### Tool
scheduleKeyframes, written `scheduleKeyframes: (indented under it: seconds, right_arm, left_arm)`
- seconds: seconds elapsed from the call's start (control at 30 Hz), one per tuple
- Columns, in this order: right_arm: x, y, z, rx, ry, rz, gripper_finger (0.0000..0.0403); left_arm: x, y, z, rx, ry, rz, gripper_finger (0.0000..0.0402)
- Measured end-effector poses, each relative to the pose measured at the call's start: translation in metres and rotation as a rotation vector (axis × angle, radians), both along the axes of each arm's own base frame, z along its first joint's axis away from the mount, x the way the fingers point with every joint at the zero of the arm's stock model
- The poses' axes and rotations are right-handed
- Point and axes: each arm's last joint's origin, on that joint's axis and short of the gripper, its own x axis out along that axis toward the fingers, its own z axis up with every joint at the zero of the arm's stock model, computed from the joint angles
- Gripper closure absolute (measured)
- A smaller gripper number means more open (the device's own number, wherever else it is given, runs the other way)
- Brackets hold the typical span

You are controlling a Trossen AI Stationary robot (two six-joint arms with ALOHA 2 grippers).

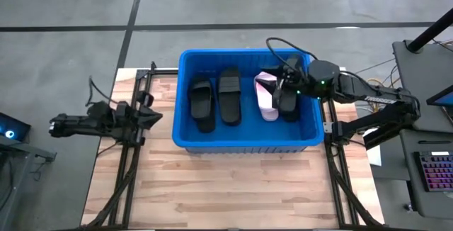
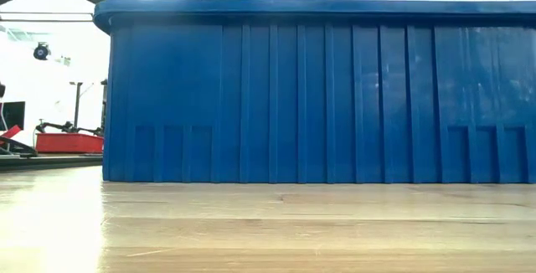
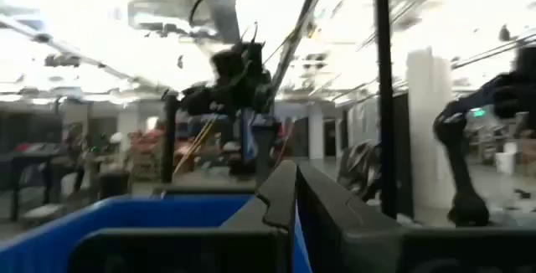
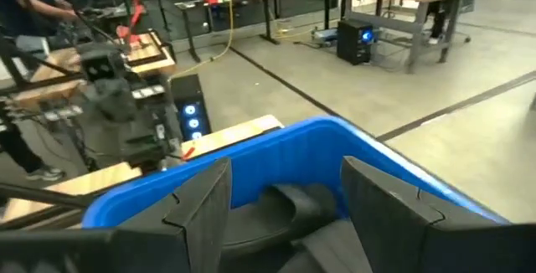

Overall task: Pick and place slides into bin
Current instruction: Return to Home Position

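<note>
You have four slides in the bin (image 1: 244, 147), lying side by side: three black slides (image 1: 202, 103) and one pink slide (image 1: 266, 96). Your right gripper (image 1: 285, 91) hangs over the rightmost black one and partly hides it, fingers partly open and holding nothing. Your left gripper (image 1: 150, 115) waits left of the bin with its fingers nearly together.

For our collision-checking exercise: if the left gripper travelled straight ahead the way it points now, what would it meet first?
Most likely the blue bin, at its near wall, directly ahead of the left gripper. Height is unclear; it might clear the rim.
</note>
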Motion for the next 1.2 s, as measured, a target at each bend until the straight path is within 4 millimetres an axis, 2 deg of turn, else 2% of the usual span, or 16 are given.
scheduleKeyframes:
  seconds: [0.17,0.3,0.47,0.57,0.63,0.73,0.87,1.03,1.1,1.2]
  right_arm:
    - [0.004,0.011,-0.013,0.014,0.012,0.042,0.0188]
    - [0.009,0.018,-0.037,0.067,-0.02,0.099,0.0188]
    - [0.018,0.02,-0.073,0.078,-0.199,0.204,0.0188]
    - [0.015,0.023,-0.079,0.037,-0.367,0.299,0.0188]
    - [0.006,0.025,-0.083,0.032,-0.401,0.303,0.0189]
    - [-0.013,0.024,-0.093,0.038,-0.358,0.226,0.0204]
    - [-0.05,0.023,-0.109,0.06,-0.316,0.204,0.0268]
    - [-0.099,0.028,-0.131,0.07,-0.367,0.242,0.0369]
    - [-0.113,0.03,-0.141,0.048,-0.4,0.256,0.0386]
    - [-0.125,0.029,-0.157,0.033,-0.456,0.258,0.0389]
  left_arm:
    - [-0.006,0.002,-0.019,-0.019,-0.019,0.058,0.0402]
    - [-0.007,0.002,-0.033,-0.031,-0.027,0.063,0.0402]
    - [-0.005,0.003,-0.036,-0.084,-0.016,0.06,0.0402]
    - [-0.003,0.003,-0.04,-0.088,0.012,0.079,0.0402]
    - [-0.003,0.004,-0.039,-0.091,0.008,0.087,0.0402]
    - [-0.002,0.004,-0.041,-0.091,0.02,0.092,0.0401]
    - [-0.002,0.004,-0.042,-0.092,0.031,0.095,0.0402]
    - [-0.001,0.004,-0.043,-0.099,0.038,0.12,0.0402]
    - [-0.001,0.005,-0.042,-0.103,0.034,0.129,0.0402]
    - [-0.002,0.005,-0.042,-0.11,0.031,0.145,0.0402]
